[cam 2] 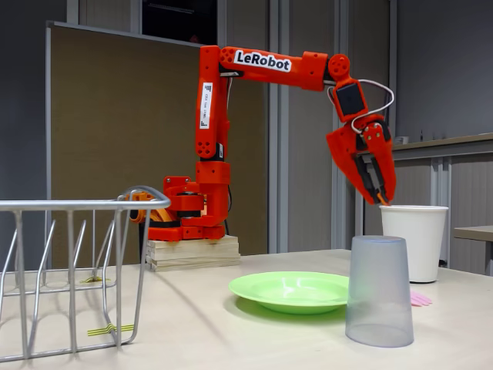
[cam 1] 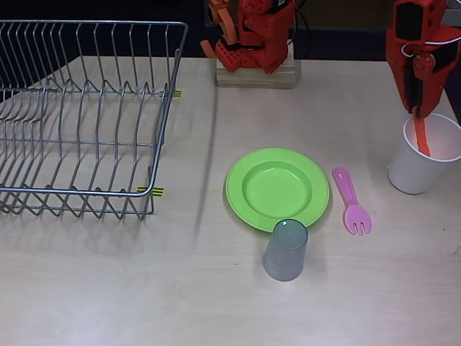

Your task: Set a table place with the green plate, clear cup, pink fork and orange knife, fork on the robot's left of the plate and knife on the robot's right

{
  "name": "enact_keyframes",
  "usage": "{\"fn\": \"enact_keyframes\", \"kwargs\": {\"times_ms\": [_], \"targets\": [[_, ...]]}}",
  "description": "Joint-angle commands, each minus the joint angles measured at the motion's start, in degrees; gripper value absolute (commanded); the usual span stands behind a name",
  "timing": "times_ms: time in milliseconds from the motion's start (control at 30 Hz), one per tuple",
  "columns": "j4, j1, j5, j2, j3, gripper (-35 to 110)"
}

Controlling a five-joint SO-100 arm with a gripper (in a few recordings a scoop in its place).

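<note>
Gripper [cam 1: 420,115] pinching the orange knife [cam 1: 421,137] inside the white paper cup [cam 1: 421,167], near the table's [cam 1: 144,288] right edge in the overhead view.

Overhead shows the pink fork [cam 1: 351,202] just right of the green plate [cam 1: 278,189] and the upside-down clear cup [cam 1: 285,250] overlapping its front rim; the fixed view reads "LeRobot" on the arm [cam 2: 262,65].

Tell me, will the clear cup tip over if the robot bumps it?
Probably. The clear cup looks like thin, see-through plastic, so likely light. It stands upside down, wide rim on the table, which steadies it a bit. It is tall for its width, so a high bump might topple it; once down, it could roll.
</note>
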Motion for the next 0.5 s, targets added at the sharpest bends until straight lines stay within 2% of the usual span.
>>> {"fn": "enact_keyframes", "kwargs": {"times_ms": [0, 300, 467], "targets": [[5.45, 0.53, -1.76, 2.02, -7.56, 0], [19.42, 1.23, -0.97, 1.67, -25.14, 0], [21.27, 2.64, -1.85, 5.98, -26.19, 0]]}}
